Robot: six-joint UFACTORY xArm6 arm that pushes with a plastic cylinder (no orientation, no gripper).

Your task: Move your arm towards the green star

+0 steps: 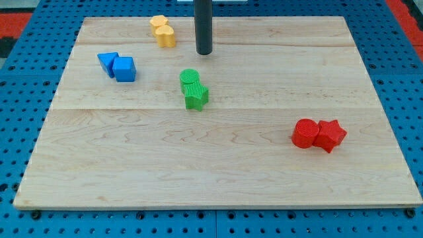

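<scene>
Board (pixel 218 178): pale wood, bearing four colour pairs, listed from the view's left.

Blue pair: blue triangle (pixel 108 63) touching blue cube (pixel 124 69), upper left, well apart from our work.

Yellow pair: two yellow blocks (pixel 162 31), shapes unclear, touching, near the top edge, just left of the rod.

My tip (pixel 203 52): rod upright, its end on the board between the yellow pair and the green pair. We carry no fingers, so there is nothing to open or close; it holds nothing.

Green pair: green cylinder (pixel 189 77) touching green star (pixel 196 96). The star lies below the cylinder, near centre. We judge a direct approach would meet the cylinder first.

Red pair: red cylinder (pixel 305 133) touching red star (pixel 330 135), lower right, clear of the route.
</scene>
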